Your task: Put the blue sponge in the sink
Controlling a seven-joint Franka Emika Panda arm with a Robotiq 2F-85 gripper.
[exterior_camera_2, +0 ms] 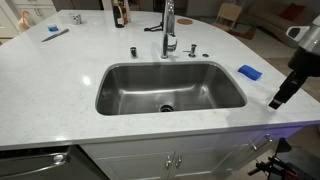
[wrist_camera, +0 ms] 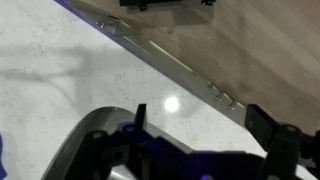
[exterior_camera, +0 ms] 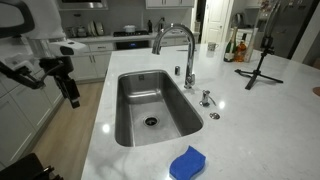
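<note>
Softness governs the grasp: the blue sponge (exterior_camera: 187,163), lying flat on the worktop (exterior_camera: 255,120) just beside the sink (exterior_camera: 126,110), looks light and squashy, so a pinch across its narrow middle seems best, while the jaws hang spread wide and empty beyond the worktop's edge, apart from it.

This is a home kitchen: a stainless steel sink (exterior_camera: 128,105) with a tall arched chrome faucet (exterior_camera: 176,38) is set into a white stone-look countertop (exterior_camera: 255,115). White cabinet doors (exterior_camera_2: 170,160) sit below the counter's near edge. Far across the wooden floor (exterior_camera: 70,125) run more white cabinets (exterior_camera: 95,62) with a dark cooker (exterior_camera: 130,40), and bottles (exterior_camera: 236,46) stand at the counter's far right.
</note>
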